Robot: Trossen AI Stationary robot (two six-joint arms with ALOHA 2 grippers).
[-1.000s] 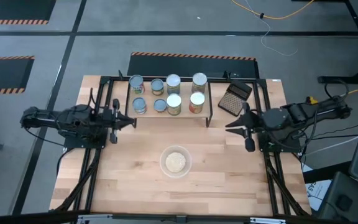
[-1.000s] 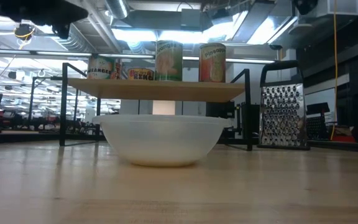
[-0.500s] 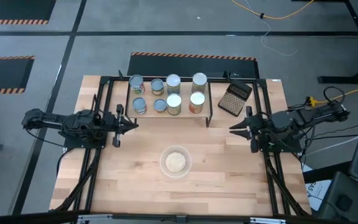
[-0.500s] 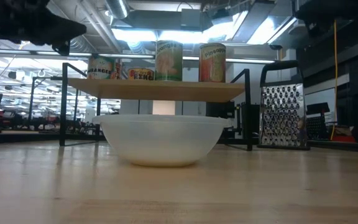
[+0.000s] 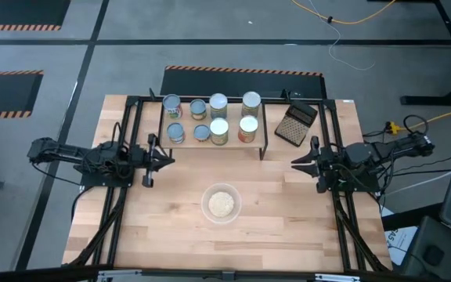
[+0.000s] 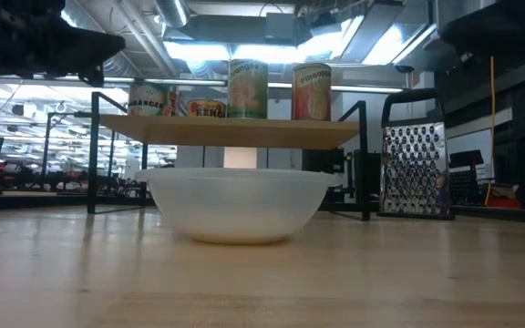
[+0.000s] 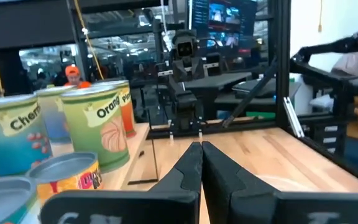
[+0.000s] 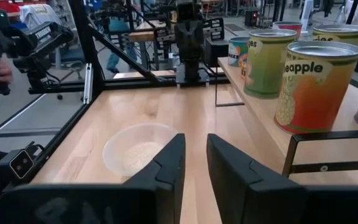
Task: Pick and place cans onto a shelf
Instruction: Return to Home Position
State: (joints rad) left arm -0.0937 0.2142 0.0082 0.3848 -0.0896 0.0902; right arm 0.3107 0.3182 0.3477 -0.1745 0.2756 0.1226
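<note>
Eight cans [image 5: 219,131] on shelf [image 5: 234,117], apart from grippers [image 5: 165,159] [image 5: 296,162]

The right gripper [image 8: 194,143] hangs over the bench [image 8: 185,106], fingers slightly apart. The glass bowl [image 8: 138,149] sits ahead; cans [image 8: 316,87] stand on the shelf [image 8: 260,115].

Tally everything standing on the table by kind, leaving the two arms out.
cans: 8
wooden shelf, holding all the cans: 1
glass bowl of pale grains: 1
metal grater: 1
Total: 11
</note>
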